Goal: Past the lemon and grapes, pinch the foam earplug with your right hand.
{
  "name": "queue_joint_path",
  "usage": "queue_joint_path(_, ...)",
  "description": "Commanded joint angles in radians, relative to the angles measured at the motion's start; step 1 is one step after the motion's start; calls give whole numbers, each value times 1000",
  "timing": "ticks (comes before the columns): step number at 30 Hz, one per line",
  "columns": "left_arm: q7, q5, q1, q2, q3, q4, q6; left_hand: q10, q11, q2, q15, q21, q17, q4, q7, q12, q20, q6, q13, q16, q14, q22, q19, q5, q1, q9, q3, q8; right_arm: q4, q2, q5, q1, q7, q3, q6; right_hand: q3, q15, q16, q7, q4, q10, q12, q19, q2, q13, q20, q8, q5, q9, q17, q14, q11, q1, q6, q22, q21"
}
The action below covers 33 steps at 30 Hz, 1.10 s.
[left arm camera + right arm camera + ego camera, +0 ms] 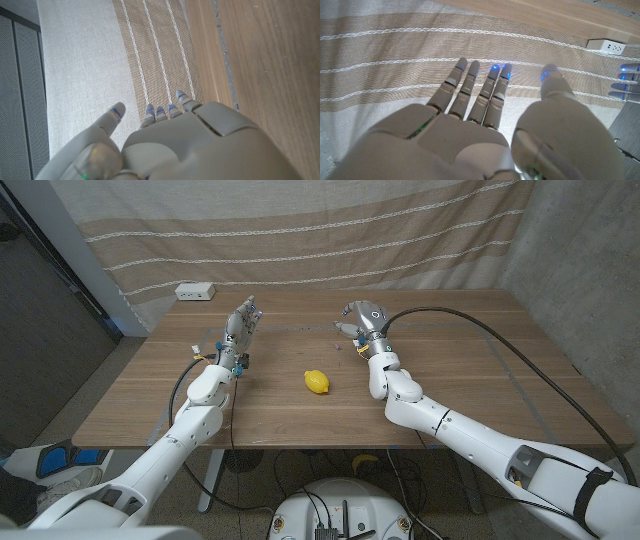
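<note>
Your right hand (pixel 358 318) is raised over the far part of the wooden table (pixel 470 370), fingers spread apart and holding nothing; in the right wrist view the fingers (pixel 470 87) reach toward the striped beige curtain (pixel 395 60). Small dark specks (pixel 343 345) lie on the wood just beside that hand; you cannot tell whether they are the grapes or the earplug. The yellow lemon (pixel 317 381) sits mid-table, between your arms and nearer than both hands. Your left hand (pixel 240 328) is open too, standing upright. A white power strip (pixel 194 291) rests at the far left edge.
</note>
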Motion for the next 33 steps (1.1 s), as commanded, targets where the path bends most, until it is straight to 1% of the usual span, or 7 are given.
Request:
queue_joint_path(1, -2, 0, -6, -4, 2, 8, -2, -5, 1, 86, -36, -6, 2, -7, 0, -1, -10, -5, 2, -1, -2, 2, 2, -4, -9, 6, 2, -2, 18, 5, -3, 17, 28, -29, -15, -5, -160, 8, 2, -4, 5, 12, 7, 7, 11, 5, 8, 10, 5, 9, 7, 1, 21, 10, 2, -1)
queue_joint_path(9, -4, 3, -11, -6, 4, 13, -3, -5, 2, 88, -36, -6, 2, -7, 0, -1, -10, -5, 2, -1, -3, 2, 2, -4, -9, 6, 3, -3, 42, 14, 6, 30, 41, -42, -5, -15, -151, 15, 0, 2, 8, 18, 6, 8, 23, 7, 13, 10, 6, 20, 8, 1, 21, 11, 2, -2)
queue_joint_path(14, -3, 3, -13, -8, 5, 17, -4, -5, 2, 88, -36, -6, 3, -7, -1, -1, -10, -6, 2, -1, -3, 2, 2, -4, -9, 6, 4, -3, 62, 23, 7, 43, 50, -52, -4, -17, -154, 19, 3, 6, 11, 23, 6, 17, 31, 7, 19, 10, 6, 28, 9, 6, 24, 17, 2, -2)
queue_joint_path(17, -3, 5, -14, -8, 6, 19, -4, -5, 2, 88, -36, -6, 3, -7, 0, -1, -10, -6, 2, -2, -3, 2, 2, -4, -8, 6, 4, -3, 74, 28, 10, 49, 51, -56, -1, -17, -155, 20, 4, 7, 11, 25, 7, 22, 36, 7, 21, 9, 6, 31, 11, 0, 25, 19, 2, -2)
queue_joint_path(25, -6, -1, -19, -14, 7, 26, 1, -5, 2, 88, -36, -6, 2, -8, 0, -1, -10, -6, 2, -2, -4, 2, 2, -4, -8, 6, 4, -3, 102, 37, 15, 65, 58, -70, 4, -18, -157, 18, 1, 8, 15, 31, 8, 27, 46, 6, 27, 7, 5, 35, 10, 3, 31, 23, 2, -2)
queue_joint_path(27, -7, -1, -20, -14, 7, 28, 0, -6, 4, 88, -36, -6, 2, -8, -1, -2, -10, -6, 2, -2, -4, 2, 2, -4, -8, 6, 4, -3, 107, 38, 17, 67, 59, -72, 6, -18, -158, 18, 1, 8, 15, 32, 8, 29, 48, 6, 28, 6, 5, 36, 11, -1, 32, 24, 2, -2)
queue_joint_path(33, -11, 2, -22, -14, 9, 33, -5, -5, 4, 88, -37, -6, 2, -8, 1, -1, -10, -7, 2, -2, -4, 2, 2, -4, -7, 6, 5, -3, 120, 42, 19, 74, 63, -80, 2, -13, -161, 21, -2, 2, 16, 37, 9, 41, 57, 6, 33, 4, 5, 43, 12, -1, 53, 30, 3, -2)
